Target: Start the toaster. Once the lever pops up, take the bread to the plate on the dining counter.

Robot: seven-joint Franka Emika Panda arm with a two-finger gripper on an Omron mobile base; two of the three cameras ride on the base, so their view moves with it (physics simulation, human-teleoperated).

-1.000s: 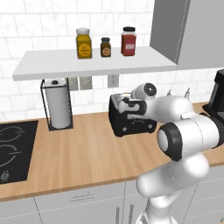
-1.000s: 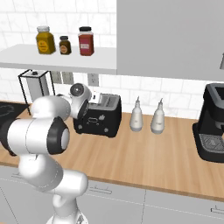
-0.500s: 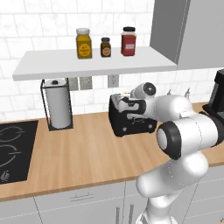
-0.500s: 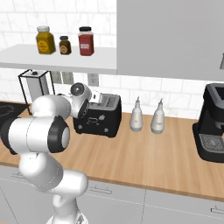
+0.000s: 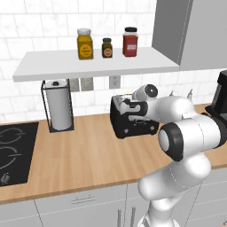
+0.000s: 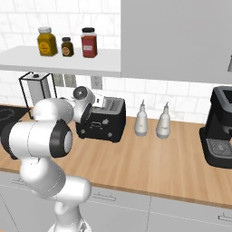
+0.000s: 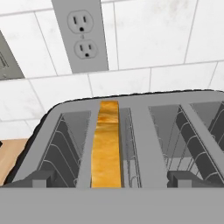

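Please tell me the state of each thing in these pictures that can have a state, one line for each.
Black boxy four-slot toaster: upright on the wood counter, one slot filled, the others empty.
Square golden-brown slice of bread: on edge in the second slot from the left as the hand view shows it, crust near the slot's rim.
Two-finger gripper: open, holding nothing, over the toaster.
White paper towel roll: upright in its wire holder.
Three spice jars: upright, lids on.
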